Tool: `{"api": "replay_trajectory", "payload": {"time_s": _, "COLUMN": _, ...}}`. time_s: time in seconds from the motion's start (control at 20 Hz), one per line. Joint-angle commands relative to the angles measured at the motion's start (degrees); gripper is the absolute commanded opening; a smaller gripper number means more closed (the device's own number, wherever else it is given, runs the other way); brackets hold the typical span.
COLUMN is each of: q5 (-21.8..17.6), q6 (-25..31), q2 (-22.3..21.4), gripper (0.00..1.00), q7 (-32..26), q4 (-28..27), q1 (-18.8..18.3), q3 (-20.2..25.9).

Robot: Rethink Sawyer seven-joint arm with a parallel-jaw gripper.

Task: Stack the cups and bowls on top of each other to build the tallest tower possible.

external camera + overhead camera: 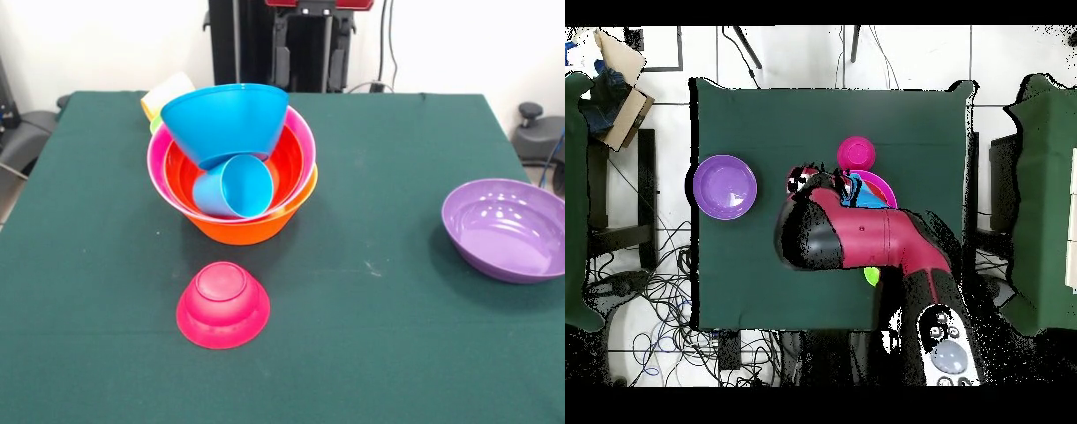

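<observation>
Tower (232, 177) sits mid-worktop (371, 353): blue bowl (225, 119) is tipped on light blue cup (232, 187) lying sideways inside, so a nudge could topple both. Claw is open and empty.

Glossy smooth plastic purple bowl (505, 230) and magenta bowl (222, 305) on matt green cloth (371, 353).

Place: robot lab.
Table (415, 336): green cloth cover, standing between two others on a tiled floor (675, 60).
Cables (660, 300): tangled loose beside the table's edge.
Arm (865, 240): red and black, above the table.
</observation>
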Motion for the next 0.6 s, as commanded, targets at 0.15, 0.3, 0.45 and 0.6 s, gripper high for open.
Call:
{"api": "replay_trajectory", "payload": {"time_s": 0.15, "q5": -8.4, "q6": 2.4, "q2": 7.5, "gripper": 1.0, "q7": -7.6, "q4": 0.1, "q1": -1.4, "q3": 6.8}}
{"api": "replay_trajectory", "payload": {"time_s": 0.3, "q5": -9.1, "q6": 2.3, "q2": 7.8, "gripper": 1.0, "q7": -8.2, "q4": 0.6, "q1": -3.3, "q3": 8.7}}
{"api": "replay_trajectory", "payload": {"time_s": 0.45, "q5": -9.3, "q6": 3.1, "q2": 7.3, "gripper": 1.0, "q7": -8.8, "q4": 1.5, "q1": -5.2, "q3": 10.9}}
{"api": "replay_trajectory", "payload": {"time_s": 0.6, "q5": -9.6, "q6": 3.8, "q2": 6.8, "gripper": 1.0, "q7": -8.9, "q4": 2.1, "q1": -6.6, "q3": 12.5}}
